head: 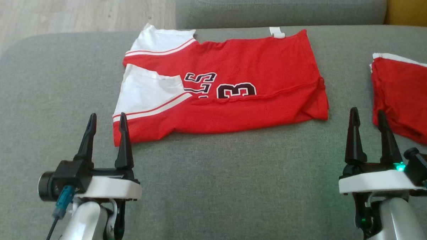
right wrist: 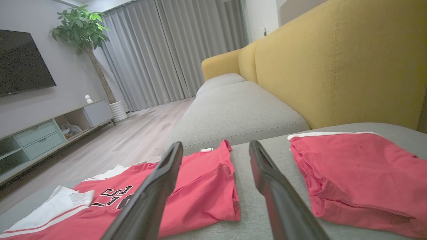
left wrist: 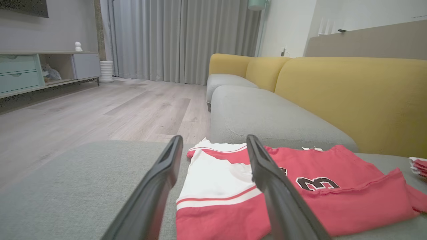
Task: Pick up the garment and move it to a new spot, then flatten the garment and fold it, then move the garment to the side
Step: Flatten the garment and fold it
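Black fingers of the left gripper point(head: 108, 115) stand spread wide with nothing between them, at the near left. In the head view its right finger overlaps the near left corner of the garment point(head: 232, 95); whether it touches the cloth cannot be told. The right gripper point(head: 367, 110) is likewise wide apart and empty, at the near right, before the gap between the garment and a second red garment point(head: 409, 95) folded at the right. The garment lies on the grey cushion point(head: 211, 191), its long axis running left to right: white panels with red-and-white stripes at the left end, plain red cloth at the right. It is folded over lengthwise and fairly flat, and the fold partly hides black, white-edged lettering and a 3. A small white tag point(head: 277, 32) pokes out at its far edge.
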{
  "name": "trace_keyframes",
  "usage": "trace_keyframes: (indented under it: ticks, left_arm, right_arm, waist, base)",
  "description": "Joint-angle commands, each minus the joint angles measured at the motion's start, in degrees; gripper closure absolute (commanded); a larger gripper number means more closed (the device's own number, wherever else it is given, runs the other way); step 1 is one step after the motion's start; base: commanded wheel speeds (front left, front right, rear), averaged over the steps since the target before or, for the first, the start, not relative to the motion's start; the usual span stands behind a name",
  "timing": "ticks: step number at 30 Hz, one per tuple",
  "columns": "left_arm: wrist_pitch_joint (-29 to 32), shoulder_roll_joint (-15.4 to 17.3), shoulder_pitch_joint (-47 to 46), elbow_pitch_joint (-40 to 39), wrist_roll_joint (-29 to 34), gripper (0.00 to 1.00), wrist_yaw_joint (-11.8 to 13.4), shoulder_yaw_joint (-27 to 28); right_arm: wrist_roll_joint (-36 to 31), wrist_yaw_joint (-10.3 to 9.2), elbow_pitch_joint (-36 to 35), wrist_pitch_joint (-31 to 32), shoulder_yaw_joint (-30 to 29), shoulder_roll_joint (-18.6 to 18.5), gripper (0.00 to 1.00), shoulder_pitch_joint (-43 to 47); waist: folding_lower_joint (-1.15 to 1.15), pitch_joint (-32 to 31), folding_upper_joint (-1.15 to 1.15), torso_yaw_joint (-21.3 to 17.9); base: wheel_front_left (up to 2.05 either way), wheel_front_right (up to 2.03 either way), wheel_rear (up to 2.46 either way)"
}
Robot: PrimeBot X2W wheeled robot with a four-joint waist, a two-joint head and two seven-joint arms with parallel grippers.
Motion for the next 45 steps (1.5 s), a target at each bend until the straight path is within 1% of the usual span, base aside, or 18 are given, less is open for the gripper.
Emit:
trace_keyframes:
  ticks: [1, 5, 8, 10, 11, 14, 19, 23, 28, 33, 34, 35, 36, 39, 41, 42, 45]
  left_arm:
    - [-0.3, 0.2, -2.5, -1.0, 1.0, 0.00, -0.8, 3.1]
    - [-0.3, -0.2, -4.4, 3.2, 2.2, 0.00, -2.0, 3.5]
    - [1.0, 0.0, -6.4, 9.0, 2.4, 0.00, -2.1, 3.2]
    - [2.4, 0.2, -7.9, 12.6, 2.4, 0.00, -1.4, 3.5]
    - [2.4, 0.2, -7.9, 12.6, 2.4, 0.00, -1.4, 3.5]
    - [3.8, 0.6, -10.1, 17.1, 1.9, 0.00, -0.3, 4.4]
    - [5.4, 1.8, -12.6, 23.5, 1.3, 0.00, 1.4, 5.8]
    - [6.7, 3.1, -13.9, 27.8, 1.8, 0.00, 2.0, 5.6]
    - [9.8, 3.2, -15.1, 32.6, 0.9, 0.00, 1.8, 5.6]
    - [14.3, 3.2, -15.5, 36.5, -0.1, 0.00, 0.3, 5.0]
    - [14.9, 3.2, -15.6, 37.0, -0.2, 0.35, 0.0, 4.8]
    - [15.1, 3.3, -15.7, 37.4, -0.3, 0.85, -0.3, 4.6]
    - [15.0, 3.3, -15.8, 37.4, -0.3, 1.00, -0.6, 4.4]
    - [12.8, 2.9, -16.2, 36.3, -0.2, 1.00, -0.3, 4.3]
    - [10.2, 2.9, -16.6, 34.8, 0.1, 1.00, 0.1, 4.2]
    - [7.5, 2.9, -17.1, 32.9, 0.4, 1.00, 0.1, 4.0]
    - [4.1, 2.7, -17.8, 29.7, 1.3, 1.00, -0.2, 3.1]
  right_arm:
    - [0.2, -0.04, -2.6, -0.4, 1.8, 0.3, 0.00, -1.6]
    - [0.4, -0.04, -3.6, -0.4, 2.3, 0.3, 0.00, -2.5]
    - [0.6, -0.04, -4.0, -0.4, 3.1, 0.3, 0.00, -3.0]
    - [0.9, -0.04, -4.2, -0.4, 3.5, 0.3, 0.00, -3.1]
    - [0.9, -0.04, -4.2, -0.4, 3.5, 0.3, 0.00, -3.1]
    - [1.3, -0.04, -4.3, -0.4, 4.3, 0.3, 0.00, -3.3]
    - [1.8, -0.04, -4.5, -0.4, 5.3, 0.3, 0.00, -3.6]
    - [2.5, -0.04, -4.6, -0.4, 5.6, 0.3, 0.00, -3.9]
    - [3.2, -0.04, -5.0, -0.4, 5.9, 0.3, 0.00, -4.3]
    - [3.9, -0.04, -5.4, -0.4, 6.2, 0.3, 0.00, -4.3]
    - [4.0, -0.04, -5.4, -0.4, 6.3, 0.3, 0.00, -4.2]
    - [4.1, -0.04, -5.5, -0.4, 6.2, 0.3, 0.00, -4.2]
    - [4.1, -0.04, -5.5, -0.4, 6.2, 0.3, 0.00, -4.1]
    - [3.9, -0.04, -5.1, -0.4, 6.0, 0.3, 0.00, -3.9]
    - [3.5, -0.04, -4.5, -0.4, 6.1, 0.3, 0.00, -3.8]
    - [2.8, -0.04, -3.4, -0.4, 6.1, 0.3, 0.00, -4.1]
    - [1.6, -0.04, -0.1, -0.4, 5.6, 0.3, 0.00, -5.2]
  waist:
    - [0.00, 0.9, 0.00, -0.4]
    - [0.00, 2.3, 0.00, -1.1]
    - [0.00, 3.4, 0.00, -1.9]
    - [0.00, 4.1, 0.00, -2.6]
    - [0.00, 4.1, 0.00, -2.6]
    - [0.00, 5.0, 0.00, -3.5]
    - [0.00, 6.0, 0.00, -4.9]
    - [0.00, 6.4, 0.00, -5.9]
    - [0.00, 6.6, 0.00, -6.9]
    - [0.00, 6.6, 0.00, -7.5]
    - [0.00, 6.5, 0.00, -7.5]
    - [0.00, 6.4, 0.00, -7.4]
    - [0.00, 6.3, 0.00, -7.4]
    - [0.00, 5.7, 0.00, -6.9]
    - [0.00, 5.4, 0.00, -6.4]
    - [0.00, 5.1, 0.00, -5.9]
    - [0.00, 5.0, 0.00, -5.1]
  base:
    - [0.00, 0.00, 0.00]
    - [0.00, 0.00, 0.00]
    - [0.00, 0.00, 0.00]
    - [0.00, 0.00, 0.00]
    - [0.00, 0.00, 0.00]
    - [0.00, 0.00, 0.00]
    - [0.00, 0.00, 0.00]
    - [0.00, 0.00, 0.00]
    - [0.00, 0.00, 0.00]
    - [0.00, 0.00, 0.00]
    - [0.00, 0.00, 0.00]
    - [0.00, 0.00, 0.00]
    - [0.00, 0.00, 0.00]
    - [0.00, 0.00, 0.00]
    - [0.00, 0.00, 0.00]
    - [0.00, 0.00, 0.00]
    - [0.00, 0.00, 0.00]
